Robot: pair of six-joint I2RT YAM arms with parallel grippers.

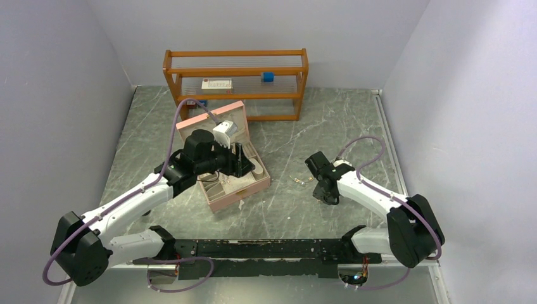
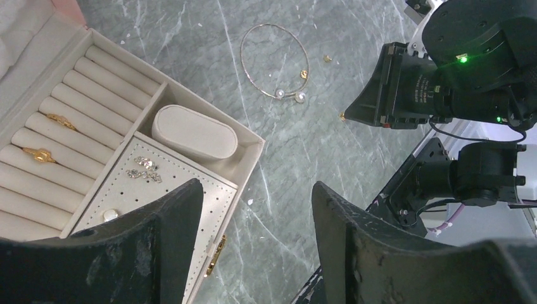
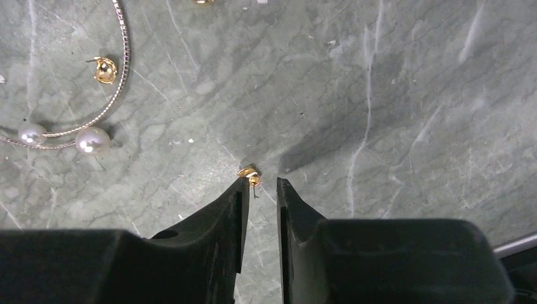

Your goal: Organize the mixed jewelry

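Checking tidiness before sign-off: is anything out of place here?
Yes: a pearl bangle, a gold earring and a tiny gold stud lie loose on the table, outside the box where the rings sit.

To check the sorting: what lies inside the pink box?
Box: two gold rings on the rolls, silver earrings and a pearl on the holed panel, one bare cushion. The left gripper covers the panel's near part.

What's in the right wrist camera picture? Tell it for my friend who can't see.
The right gripper, its black fingers almost closed, has a tiny gold earring at its tips, on a grey-green marble table. At the left lies a thin bangle with two pearls and another gold piece.
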